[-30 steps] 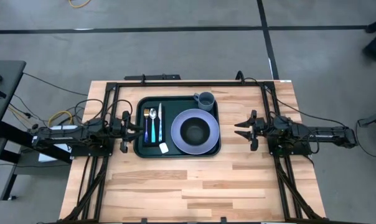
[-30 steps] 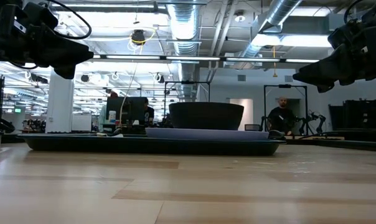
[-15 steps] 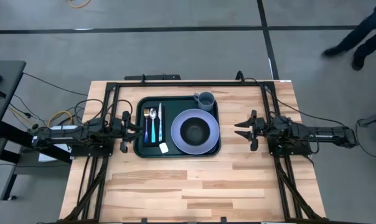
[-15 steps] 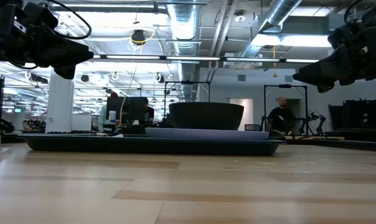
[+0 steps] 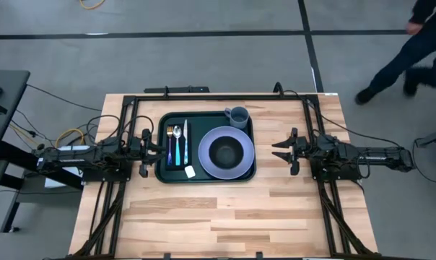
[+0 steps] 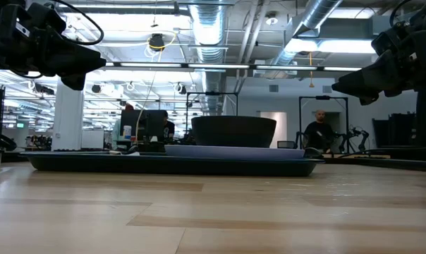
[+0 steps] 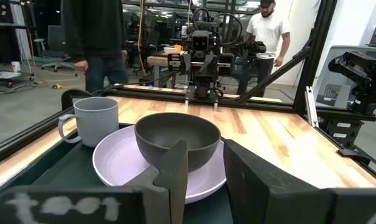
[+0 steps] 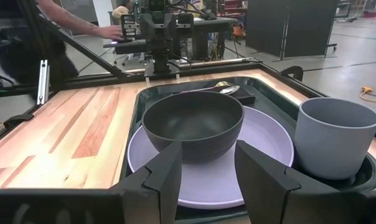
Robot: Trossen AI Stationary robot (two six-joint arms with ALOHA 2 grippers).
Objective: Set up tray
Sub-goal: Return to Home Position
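The large dark green rectangular plastic tray lay three o'clock from the nearer left gripper, nine o'clock from the right gripper; both spread, empty.

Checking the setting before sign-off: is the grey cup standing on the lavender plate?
No, the cup stands on the tray beside the plate; only the dark bowl sits on the plate.

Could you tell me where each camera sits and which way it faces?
High: above the table, straight down on tray, left gripper, right gripper.
Low: tabletop height, level across the tray; both grippers overhead.
Left wrist: behind the left gripper, facing the bowl past its own fingers.
Right wrist: likewise, from the opposite side.
Both wrist views share bowl, plate, mug.
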